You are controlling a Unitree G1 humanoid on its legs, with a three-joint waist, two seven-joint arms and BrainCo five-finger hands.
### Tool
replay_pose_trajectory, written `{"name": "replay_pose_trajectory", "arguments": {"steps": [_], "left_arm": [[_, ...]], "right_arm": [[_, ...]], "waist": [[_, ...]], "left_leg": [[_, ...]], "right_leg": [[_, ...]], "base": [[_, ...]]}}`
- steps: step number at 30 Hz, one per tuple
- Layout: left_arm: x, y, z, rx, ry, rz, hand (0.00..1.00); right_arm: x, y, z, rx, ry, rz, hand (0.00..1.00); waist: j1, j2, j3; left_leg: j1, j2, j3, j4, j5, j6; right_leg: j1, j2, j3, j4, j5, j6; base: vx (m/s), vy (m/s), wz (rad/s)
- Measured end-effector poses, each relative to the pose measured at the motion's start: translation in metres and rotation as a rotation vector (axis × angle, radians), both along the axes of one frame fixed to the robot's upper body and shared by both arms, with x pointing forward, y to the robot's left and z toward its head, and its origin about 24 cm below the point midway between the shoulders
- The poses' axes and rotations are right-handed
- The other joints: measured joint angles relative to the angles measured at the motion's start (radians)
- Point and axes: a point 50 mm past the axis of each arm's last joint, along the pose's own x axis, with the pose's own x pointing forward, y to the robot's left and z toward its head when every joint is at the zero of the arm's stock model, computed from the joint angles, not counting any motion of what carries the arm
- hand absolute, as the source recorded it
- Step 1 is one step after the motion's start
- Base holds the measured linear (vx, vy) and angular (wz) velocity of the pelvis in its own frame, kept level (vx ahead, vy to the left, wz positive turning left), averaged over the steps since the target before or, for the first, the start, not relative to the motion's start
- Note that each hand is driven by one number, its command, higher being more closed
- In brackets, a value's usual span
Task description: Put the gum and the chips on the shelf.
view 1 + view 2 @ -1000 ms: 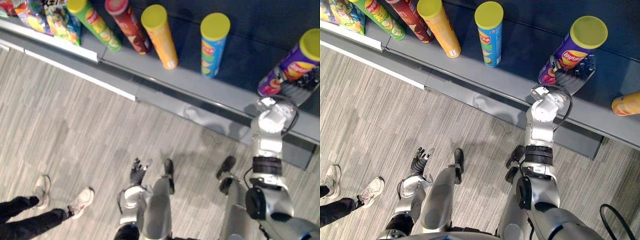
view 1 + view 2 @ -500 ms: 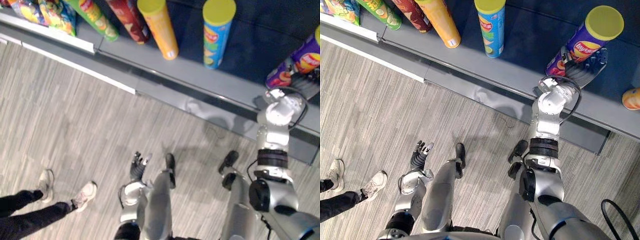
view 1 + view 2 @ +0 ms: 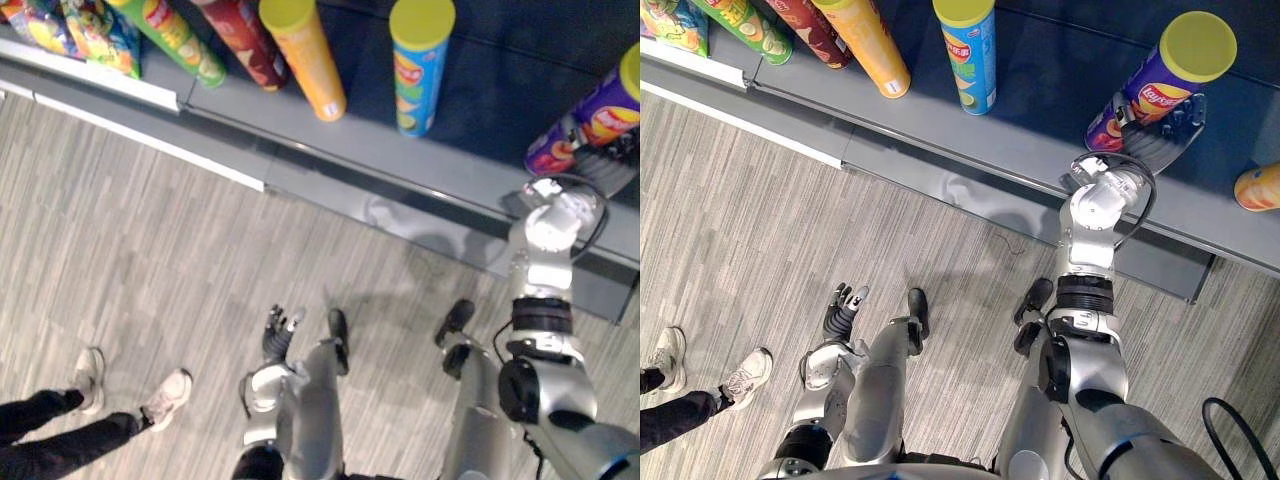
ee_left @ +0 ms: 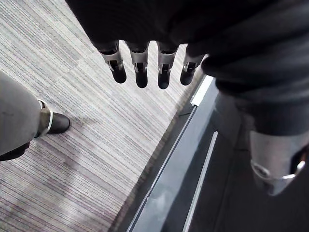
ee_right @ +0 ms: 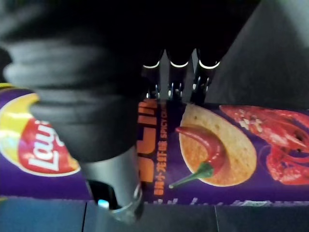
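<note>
Right hand [image 3: 1168, 130] is wrapped round the purple chips can [image 3: 1145, 95] about its middle, fingers behind and thumb in front. That can stands upright on the shelf [image 3: 1040, 150], seemingly resting there, a little in from the front edge. It has open room on both sides, with the blue can [image 3: 968, 55] well to its left and an orange can [image 3: 1260, 187] near on its right. Left hand [image 3: 843, 310] hangs low over the floor, fingers relaxed and holding nothing.

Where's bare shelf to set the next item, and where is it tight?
Widest bare shelf: between the blue can and the purple can in the right hand. Narrower gap: between the purple can and the orange can at far right. Crowded at the left: yellow can, red can, green can, then bags. The left hand is idle, low.
</note>
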Motion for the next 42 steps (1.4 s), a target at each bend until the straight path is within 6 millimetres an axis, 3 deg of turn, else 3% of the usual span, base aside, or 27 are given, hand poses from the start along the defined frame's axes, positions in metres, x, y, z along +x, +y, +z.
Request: {"name": "replay_pose_trajectory", "arguments": {"steps": [2, 3, 5, 9, 13, 18, 23, 25, 28, 30, 31, 33, 37, 42], "left_arm": [[0.000, 0.000, 0.000, 0.000, 0.001, 0.002, 0.00], [0.000, 0.000, 0.000, 0.000, 0.001, 0.002, 0.00], [-0.001, 0.000, -0.001, -0.001, 0.006, 0.003, 0.00], [-0.002, 0.002, -0.004, -0.004, 0.021, 0.013, 0.00], [-0.004, 0.003, -0.006, -0.006, 0.031, 0.021, 0.00], [-0.006, 0.005, -0.010, -0.007, 0.051, 0.027, 0.00], [-0.018, 0.003, -0.030, -0.003, 0.153, 0.013, 0.00], [-0.027, 0.005, -0.041, -0.003, 0.215, 0.007, 0.00], [-0.041, 0.010, -0.056, 0.023, 0.311, -0.015, 0.00], [-0.056, 0.016, -0.070, 0.053, 0.401, -0.040, 0.00], [-0.060, 0.018, -0.072, 0.067, 0.422, -0.046, 0.00], [-0.084, 0.030, -0.084, 0.103, 0.512, -0.065, 0.00], [-0.109, 0.042, -0.094, 0.089, 0.596, -0.039, 0.00], [-0.131, 0.049, -0.101, 0.073, 0.656, -0.025, 0.00]], "right_arm": [[0.000, 0.002, 0.000, -0.005, 0.001, 0.006, 1.00], [0.001, 0.003, -0.001, -0.007, 0.003, 0.011, 0.00], [0.003, 0.007, -0.004, -0.017, 0.023, 0.029, 0.00], [0.011, 0.022, -0.042, 0.020, 0.163, 0.102, 0.00], [0.011, 0.031, -0.060, 0.026, 0.217, 0.144, 0.00], [0.009, 0.043, -0.083, 0.011, 0.294, 0.200, 0.00], [-0.005, 0.038, -0.136, 0.037, 0.459, 0.229, 0.00], [-0.017, 0.033, -0.166, 0.068, 0.554, 0.242, 0.00], [-0.043, 0.025, -0.214, 0.101, 0.721, 0.254, 0.00], [-0.081, 0.017, -0.264, 0.139, 0.924, 0.267, 0.00], [-0.091, 0.016, -0.275, 0.147, 0.972, 0.275, 0.00], [-0.136, 0.010, -0.308, 0.175, 1.119, 0.307, 0.00], [-0.192, 0.011, -0.340, 0.124, 1.316, 0.459, 0.00], [-0.250, 0.024, -0.371, 0.237, 1.508, 0.595, 0.00]], "waist": [[0.000, 0.000, 0.000], [0.000, 0.000, 0.000], [0.000, -0.001, 0.000], [0.000, -0.002, 0.000], [-0.006, -0.006, 0.000], [-0.022, -0.031, -0.001], [-0.030, -0.049, -0.005], [-0.045, -0.059, -0.013], [-0.053, -0.088, -0.058], [-0.061, -0.106, -0.118], [-0.068, -0.109, -0.129], [-0.107, -0.122, -0.174], [-0.117, -0.130, -0.245], [-0.134, -0.154, -0.322]], "left_leg": [[0.000, 0.003, 0.001, 0.002, 0.000, 0.000], [0.000, 0.006, 0.002, 0.007, -0.001, 0.000], [0.000, 0.013, 0.004, 0.018, -0.006, -0.001], [0.001, 0.029, 0.013, 0.048, -0.027, -0.002], [0.002, 0.040, 0.017, 0.067, -0.038, -0.002], [0.053, 0.059, 0.026, 0.066, -0.049, -0.009], [0.156, 0.068, 0.055, 0.024, -0.052, -0.009], [0.217, 0.067, 0.067, -0.010, -0.051, -0.010], [0.285, 0.065, 0.086, -0.065, -0.046, -0.018], [0.342, 0.052, 0.088, -0.129, -0.034, -0.024], [0.359, 0.047, 0.090, -0.148, -0.031, -0.025], [0.450, 0.016, 0.135, -0.236, -0.017, -0.021], [0.568, -0.019, 0.196, -0.324, -0.017, -0.021], [0.639, -0.037, 0.241, -0.381, -0.017, -0.022]], "right_leg": [[-0.001, 0.003, 0.002, 0.001, 0.001, -0.002], [-0.001, 0.005, 0.003, 0.006, 0.001, -0.002], [-0.001, 0.008, 0.003, 0.012, 0.001, -0.002], [-0.001, 0.020, 0.011, 0.014, -0.004, 0.000], [0.004, 0.029, 0.015, 0.014, -0.004, 0.000], [0.051, 0.052, 0.017, -0.004, -0.004, -0.001], [0.143, 0.078, 0.025, -0.061, 0.003, 0.009], [0.200, 0.087, 0.024, -0.096, 0.007, 0.016], [0.266, 0.112, 0.024, -0.167, 0.027, 0.022], [0.332, 0.131, 0.020, -0.256, 0.055, 0.034], [0.350, 0.135, 0.022, -0.278, 0.066, 0.036], [0.434, 0.151, 0.048, -0.405, 0.130, 0.053], [0.525, 0.162, 0.101, -0.530, 0.183, 0.073], [0.572, 0.170, 0.143, -0.583, 0.198, 0.082]], "base": [[0.04, 0.024, -0.05], [0.04, 0.014, -0.05], [0.03, 0.012, -0.08], [0.00, 0.014, -0.13], [0.00, 0.018, -0.10], [0.02, 0.007, -0.11], [0.04, 0.018, -0.13], [0.07, 0.027, -0.10], [0.12, 0.040, -0.12], [0.18, 0.066, -0.05], [0.19, 0.076, -0.07], [0.21, 0.110, -0.32], [0.13, 0.070, -0.41], [0.04, 0.019, -0.24]]}}
